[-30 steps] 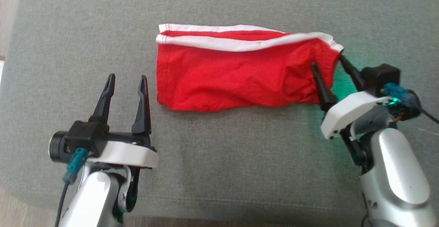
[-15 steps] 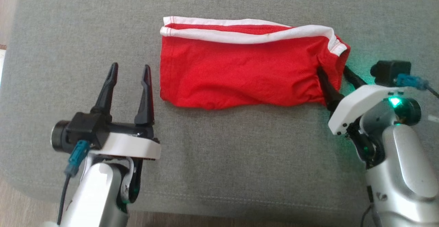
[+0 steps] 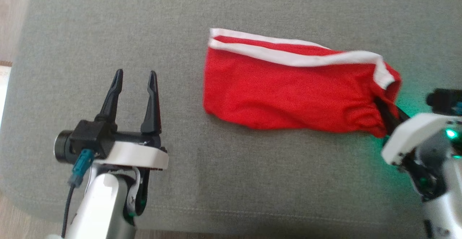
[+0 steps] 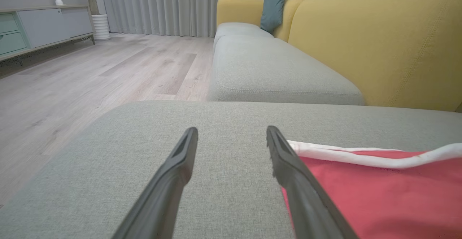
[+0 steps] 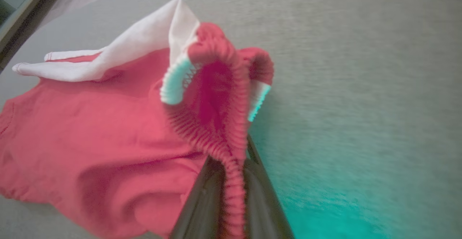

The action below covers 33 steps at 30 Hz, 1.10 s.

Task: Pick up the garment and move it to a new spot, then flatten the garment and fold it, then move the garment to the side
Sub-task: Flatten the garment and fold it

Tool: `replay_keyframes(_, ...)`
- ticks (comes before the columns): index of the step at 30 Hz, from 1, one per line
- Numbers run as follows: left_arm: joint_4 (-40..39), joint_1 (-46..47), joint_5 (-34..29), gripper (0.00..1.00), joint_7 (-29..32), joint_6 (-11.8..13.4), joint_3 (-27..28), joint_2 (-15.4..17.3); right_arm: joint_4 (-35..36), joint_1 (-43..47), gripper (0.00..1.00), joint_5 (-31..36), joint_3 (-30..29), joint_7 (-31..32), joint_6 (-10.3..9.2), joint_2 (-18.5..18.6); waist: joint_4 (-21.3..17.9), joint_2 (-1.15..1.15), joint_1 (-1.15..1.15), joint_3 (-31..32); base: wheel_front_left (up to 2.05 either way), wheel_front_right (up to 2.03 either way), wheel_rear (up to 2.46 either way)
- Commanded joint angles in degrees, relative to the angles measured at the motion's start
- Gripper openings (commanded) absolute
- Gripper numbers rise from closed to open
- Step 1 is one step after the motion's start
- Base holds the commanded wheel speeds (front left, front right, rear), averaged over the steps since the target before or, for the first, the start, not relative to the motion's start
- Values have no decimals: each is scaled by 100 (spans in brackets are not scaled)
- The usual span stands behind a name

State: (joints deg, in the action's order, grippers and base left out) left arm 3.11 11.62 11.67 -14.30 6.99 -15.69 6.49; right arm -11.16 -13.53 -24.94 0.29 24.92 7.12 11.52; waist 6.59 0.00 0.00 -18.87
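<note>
The garment is a pair of red shorts with white side stripes, lying lengthwise on the grey cushion. My right gripper is at the lower right, shut on the ribbed waistband at the garment's right end. In the right wrist view the red elastic band is pinched between the two dark fingers of the right gripper, and the end bunches up above them. My left gripper stands open over bare cushion, left of the garment and apart from it. In the left wrist view the garment lies just right of the open left gripper.
The cushion's front edge runs along the bottom of the head view, with wood floor beyond its left side. The left wrist view looks onto a yellow sofa with grey seats, a teal pillow, and a low cabinet.
My right gripper has shut on the garment's right end and drawn back to the right, pulling the garment that way across the cushion. The left gripper has stayed open in place.
</note>
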Motion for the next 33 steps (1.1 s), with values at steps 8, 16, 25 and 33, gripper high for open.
replay_keyframes(8,-112,-159,-113,100,-70,-62,338,9,970,213,0,-1380,107,746,36,508,-151,0,0,298,0,0,0)
replay_keyframes(16,-19,-192,-136,100,-70,-120,313,-27,1332,-316,0,-2963,132,2037,36,-81,-87,0,0,451,0,0,0)
replay_keyframes(25,80,-157,-118,100,-70,-162,234,-119,-14,-1399,0,-3020,649,2231,36,-815,335,0,0,374,0,0,0)
replay_keyframes(33,152,-101,-91,100,-70,-196,193,-205,-1318,-2040,0,-2961,1537,1163,36,-862,637,0,0,266,0,0,0)
